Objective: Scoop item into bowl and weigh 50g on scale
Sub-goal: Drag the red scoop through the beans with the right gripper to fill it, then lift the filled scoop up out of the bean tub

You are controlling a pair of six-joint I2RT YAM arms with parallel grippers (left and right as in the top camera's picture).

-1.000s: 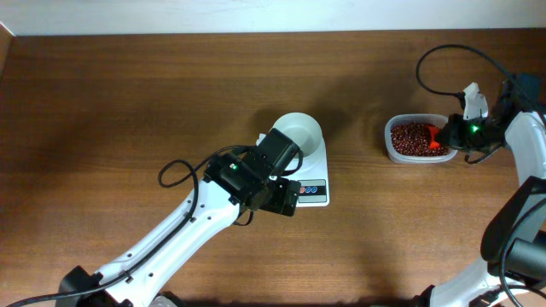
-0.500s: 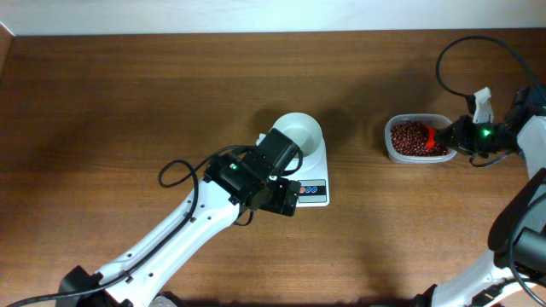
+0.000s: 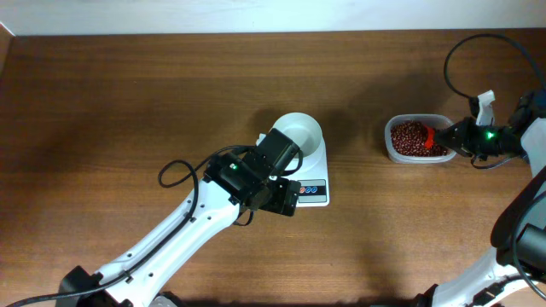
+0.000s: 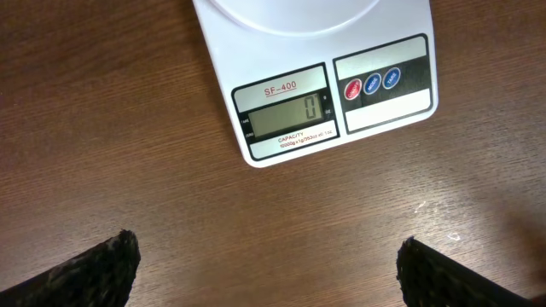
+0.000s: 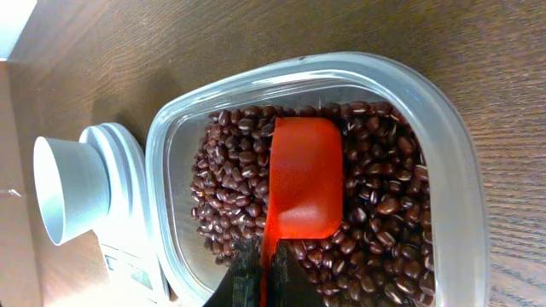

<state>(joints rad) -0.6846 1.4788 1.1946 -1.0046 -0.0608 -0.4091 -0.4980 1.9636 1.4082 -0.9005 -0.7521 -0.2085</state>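
Small red-brown beans point(image 5: 375, 196) fill a clear plastic tub point(image 5: 461, 153) at the right of the table. A red scoop point(image 5: 303, 179) lies bowl-down on the beans, and my right gripper point(image 5: 267, 260) is shut on its thin handle. In the overhead view the scoop point(image 3: 433, 136) sits just right of the tub's middle, over the beans point(image 3: 409, 136). The white bowl point(image 3: 300, 132) stands on the white scale point(image 3: 314, 192) at mid-table. Its display point(image 4: 290, 115) reads 0. My left gripper point(image 4: 269, 273) hangs open over bare wood in front of the scale, holding nothing.
The tub point(image 3: 415, 158) stands about a hand's width right of the scale. My left arm point(image 3: 196, 222) runs diagonally from the front left to the scale. A black cable point(image 3: 465, 51) loops above my right arm. A pale wall edge borders the table's far side.
My right wrist has drawn back to the right and slightly toward the front, with the scoop staying in the tub. The left arm, bowl and scale have not moved.
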